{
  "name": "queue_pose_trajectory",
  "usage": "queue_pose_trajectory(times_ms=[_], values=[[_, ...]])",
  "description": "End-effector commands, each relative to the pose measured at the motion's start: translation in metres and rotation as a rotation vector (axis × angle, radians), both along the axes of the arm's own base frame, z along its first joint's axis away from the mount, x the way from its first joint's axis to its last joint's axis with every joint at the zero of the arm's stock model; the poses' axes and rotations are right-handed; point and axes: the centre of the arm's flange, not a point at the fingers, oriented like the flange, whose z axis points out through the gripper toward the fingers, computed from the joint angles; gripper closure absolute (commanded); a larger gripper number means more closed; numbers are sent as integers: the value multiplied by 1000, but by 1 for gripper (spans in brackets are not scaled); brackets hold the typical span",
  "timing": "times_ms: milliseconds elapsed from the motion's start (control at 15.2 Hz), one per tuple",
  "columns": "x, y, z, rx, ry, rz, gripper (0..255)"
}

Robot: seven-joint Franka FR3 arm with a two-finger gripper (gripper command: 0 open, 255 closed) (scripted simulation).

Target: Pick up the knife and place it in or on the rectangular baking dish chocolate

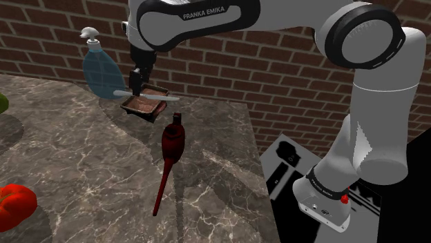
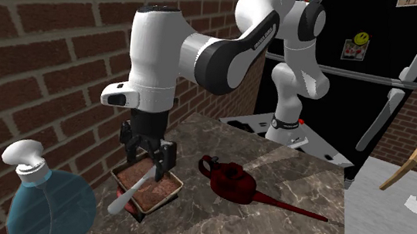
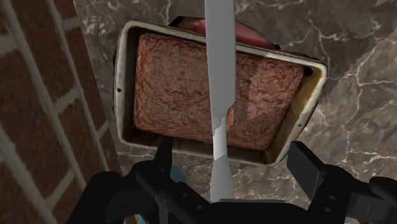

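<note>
A metal rectangular baking dish (image 3: 125, 95) filled with a brown chocolate slab stands on the marble counter close to the brick wall. A plain grey knife (image 3: 220, 76) lies crosswise over the dish; one end sticks out past the rim toward the blue bottle. My gripper (image 3: 235, 167) hovers just above the dish with its fingers (image 3: 159, 170) spread wide on either side of the knife, not touching it. From the shoulder view the gripper (image 1: 140, 81) hangs over the dish (image 1: 157, 109) and knife (image 1: 123, 94). The second exterior view shows the gripper (image 2: 148, 155), knife (image 2: 126, 197) and dish (image 2: 169, 191) the same way.
A blue soap dispenser bottle (image 1: 100, 69) stands beside the dish near the wall (image 1: 228, 62). A dark red long-spouted can (image 1: 173, 141) lies in front of the dish. A red object (image 1: 14, 203) sits at the shoulder view's lower left. The counter's edge (image 1: 252, 138) runs toward the stand.
</note>
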Motion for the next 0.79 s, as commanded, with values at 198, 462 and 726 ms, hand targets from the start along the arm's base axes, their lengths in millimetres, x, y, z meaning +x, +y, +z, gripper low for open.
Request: queue_pose_trajectory(times_ms=[198, 462, 726], values=[[-8, -6, 49, 0, 0, 0, 0], [-8, -6, 49, 0, 0, 0, 0], [-8, -6, 49, 0, 0, 0, 0]])
